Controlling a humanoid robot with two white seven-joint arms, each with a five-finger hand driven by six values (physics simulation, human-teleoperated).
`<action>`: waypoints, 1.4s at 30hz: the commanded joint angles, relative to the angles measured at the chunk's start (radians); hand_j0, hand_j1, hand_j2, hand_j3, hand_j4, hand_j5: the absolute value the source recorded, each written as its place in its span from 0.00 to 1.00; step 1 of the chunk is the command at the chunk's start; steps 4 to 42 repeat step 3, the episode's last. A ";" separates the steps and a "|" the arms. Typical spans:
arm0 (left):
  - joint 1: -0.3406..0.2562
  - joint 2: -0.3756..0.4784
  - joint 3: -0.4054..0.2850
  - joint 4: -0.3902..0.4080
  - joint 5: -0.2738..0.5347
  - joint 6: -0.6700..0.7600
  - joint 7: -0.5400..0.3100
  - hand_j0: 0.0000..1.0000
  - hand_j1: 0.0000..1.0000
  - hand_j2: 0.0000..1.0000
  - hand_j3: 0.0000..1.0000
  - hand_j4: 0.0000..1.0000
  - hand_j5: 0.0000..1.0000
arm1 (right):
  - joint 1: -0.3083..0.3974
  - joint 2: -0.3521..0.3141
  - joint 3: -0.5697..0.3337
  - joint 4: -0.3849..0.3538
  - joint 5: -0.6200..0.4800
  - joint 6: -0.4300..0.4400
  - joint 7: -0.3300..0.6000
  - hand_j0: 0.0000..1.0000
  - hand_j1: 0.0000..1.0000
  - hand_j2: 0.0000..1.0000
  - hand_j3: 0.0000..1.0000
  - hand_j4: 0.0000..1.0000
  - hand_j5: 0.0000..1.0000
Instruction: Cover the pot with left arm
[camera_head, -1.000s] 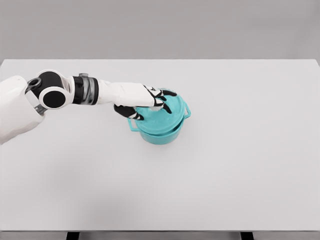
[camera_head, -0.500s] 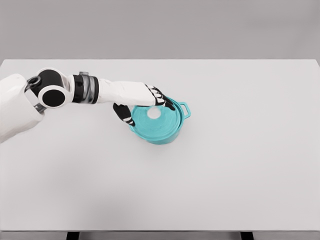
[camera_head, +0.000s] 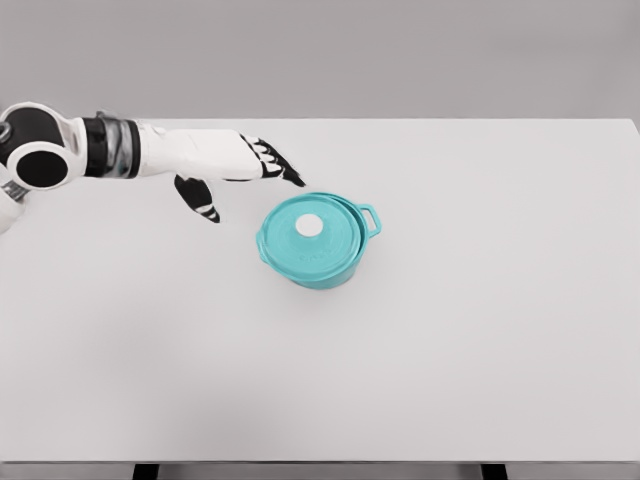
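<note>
Count: one pot (camera_head: 318, 262), one lid (camera_head: 308, 233), one table (camera_head: 480, 330), one arm of mine in view, the left.

The pot is teal and stands a little left of the table's middle. The lid, the same teal, sits on top of it and covers the opening; its round white knob (camera_head: 310, 227) faces up near the centre. One loop handle (camera_head: 369, 218) of the pot sticks out on the right side. A second handle on the opposite side is hard to make out; only a small teal bump shows at the left rim, under the lid's edge. The pot's inside is hidden by the lid.

My left hand (camera_head: 238, 172) is up and to the left of the pot, apart from it, touching neither lid nor pot. The fingers (camera_head: 281, 167) are stretched out and loosely spread, pointing toward the pot; the thumb (camera_head: 199, 198) hangs down below the palm. The hand holds nothing.

My left arm comes in from the left edge; the shoulder is cut off by that edge. Two dark table legs show only as stubs at the bottom edge.
</note>
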 joint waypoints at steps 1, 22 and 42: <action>0.000 0.106 0.015 0.011 0.001 -0.011 0.000 1.00 1.00 1.00 1.00 1.00 1.00 | 0.000 0.000 0.000 0.000 0.000 0.000 0.000 1.00 1.00 1.00 1.00 1.00 1.00; 0.002 0.114 0.015 0.059 0.001 -0.012 0.000 1.00 1.00 1.00 1.00 1.00 1.00 | 0.000 0.000 0.000 0.000 0.000 0.000 0.000 1.00 1.00 1.00 1.00 1.00 1.00; 0.002 0.114 0.015 0.059 0.001 -0.012 0.000 1.00 1.00 1.00 1.00 1.00 1.00 | 0.000 0.000 0.000 0.000 0.000 0.000 0.000 1.00 1.00 1.00 1.00 1.00 1.00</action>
